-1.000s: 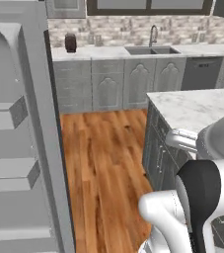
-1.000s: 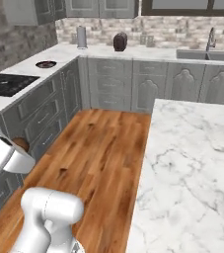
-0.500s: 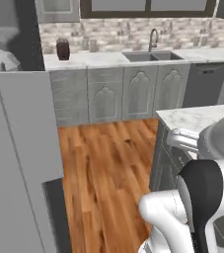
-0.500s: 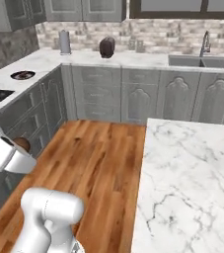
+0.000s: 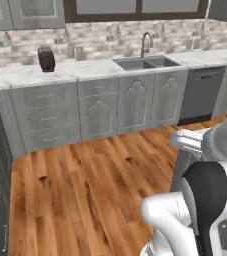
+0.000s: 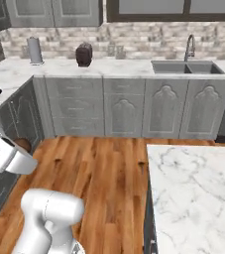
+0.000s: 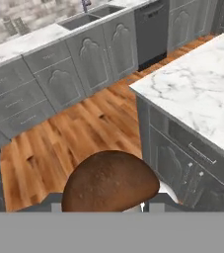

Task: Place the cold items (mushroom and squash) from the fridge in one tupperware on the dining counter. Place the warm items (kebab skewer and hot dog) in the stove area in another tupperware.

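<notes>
We hold the mushroom point(image 7: 110, 181) in our gripper point(image 7: 111, 206), jaws narrowed on it, brown cap facing forward. The dining counter point(image 7: 202, 84) lies ahead and right, just past the cap.

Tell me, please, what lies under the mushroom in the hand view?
Below the mushroom lies wooden floor, beside the marble counter. Its brown cap covers the claw and the floor directly beneath.

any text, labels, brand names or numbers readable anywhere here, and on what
None: no readable text, number or sign anywhere.
The dark jar, grey canister, dishwasher and mushroom all show plain, unmarked surfaces.
</notes>
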